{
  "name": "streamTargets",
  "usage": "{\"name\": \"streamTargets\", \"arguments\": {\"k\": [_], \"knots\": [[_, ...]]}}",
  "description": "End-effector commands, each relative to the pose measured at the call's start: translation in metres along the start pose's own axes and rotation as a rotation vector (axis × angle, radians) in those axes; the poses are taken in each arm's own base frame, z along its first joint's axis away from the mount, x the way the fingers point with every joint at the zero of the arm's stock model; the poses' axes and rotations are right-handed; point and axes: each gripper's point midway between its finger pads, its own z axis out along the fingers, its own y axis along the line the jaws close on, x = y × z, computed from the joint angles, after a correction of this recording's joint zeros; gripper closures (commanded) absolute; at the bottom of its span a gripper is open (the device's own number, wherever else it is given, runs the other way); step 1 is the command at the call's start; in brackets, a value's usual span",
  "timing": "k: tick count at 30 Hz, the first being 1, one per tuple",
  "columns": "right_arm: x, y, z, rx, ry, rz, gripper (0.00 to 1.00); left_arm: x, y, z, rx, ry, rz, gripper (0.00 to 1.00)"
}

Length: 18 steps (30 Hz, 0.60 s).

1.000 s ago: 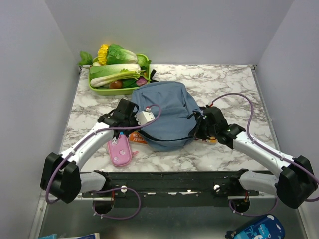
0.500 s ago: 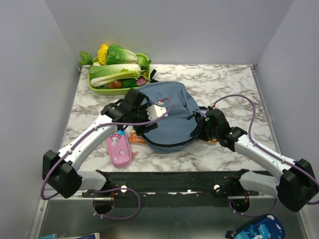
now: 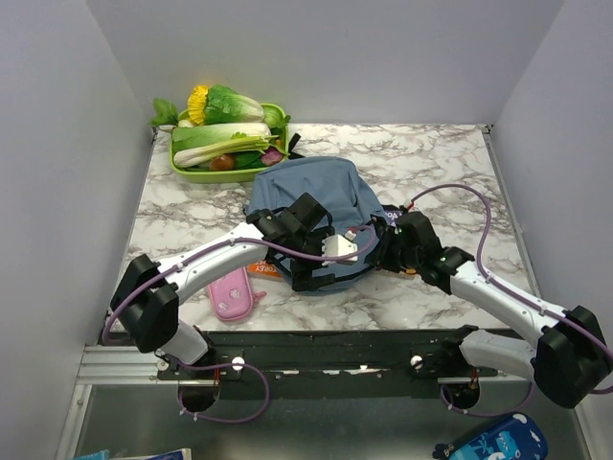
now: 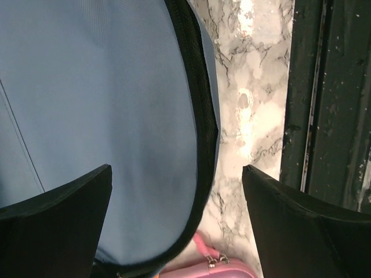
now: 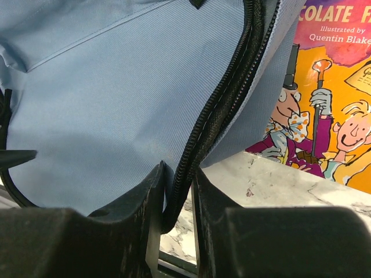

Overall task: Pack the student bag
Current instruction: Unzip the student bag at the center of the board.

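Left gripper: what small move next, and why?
Probably lower the left gripper and close on the bag's zipper edge: its jaws stand open astride that edge, while the right gripper has the zipper between its jaws further along.

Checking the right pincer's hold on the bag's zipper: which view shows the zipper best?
Right wrist view: the zipper runs close up down the student bag into the partly open right pincer. Top external shows only a thin dark line at the bag's near rim, partly behind the left arm. Left wrist shows another stretch, ungripped.
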Motion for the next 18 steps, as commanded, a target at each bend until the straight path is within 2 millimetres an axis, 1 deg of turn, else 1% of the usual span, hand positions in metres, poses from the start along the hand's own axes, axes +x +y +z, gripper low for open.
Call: {"name": "streamTargets", "arguments": {"k": [1,4,5,6,8,10,11,13,14,15,17,18], "knots": [[0.002,0.004,0.000,-0.046,-0.011,0.014,0.68,-0.020,0.020,0.009,-0.085,-0.016,0.031,0.01],[0.003,0.003,0.000,-0.053,-0.014,0.016,0.68,-0.014,0.024,0.019,-0.096,0.010,0.042,0.01],[0.004,0.002,0.000,-0.053,-0.012,0.016,0.68,-0.007,0.026,0.023,-0.103,0.030,0.052,0.01],[0.005,0.002,0.000,-0.054,-0.011,0.014,0.69,-0.006,0.027,0.025,-0.105,0.031,0.064,0.01],[0.007,0.000,0.000,-0.052,-0.011,0.014,0.69,-0.005,0.026,0.027,-0.097,0.032,0.070,0.01],[0.010,-0.003,0.001,-0.048,-0.006,0.013,0.71,-0.006,0.024,0.026,-0.087,0.025,0.069,0.01],[0.010,-0.003,0.001,-0.049,-0.007,0.016,0.71,-0.009,0.025,0.025,-0.087,0.019,0.071,0.03],[0.014,-0.007,0.001,-0.044,-0.003,0.013,0.71,-0.010,0.027,0.024,-0.093,0.018,0.062,0.10],[0.016,-0.010,0.001,-0.038,-0.002,0.016,0.71,-0.014,0.031,0.022,-0.102,0.011,0.060,0.14],[0.020,-0.013,0.002,-0.033,0.005,0.018,0.71,-0.011,0.035,0.021,-0.104,0.018,0.044,0.21],[0.023,-0.016,0.001,-0.036,0.004,0.021,0.71,-0.012,0.040,0.019,-0.113,0.015,0.035,0.26],[0.024,-0.016,0.001,-0.036,0.004,0.021,0.71,-0.011,0.044,0.019,-0.122,0.017,0.027,0.32]]}}
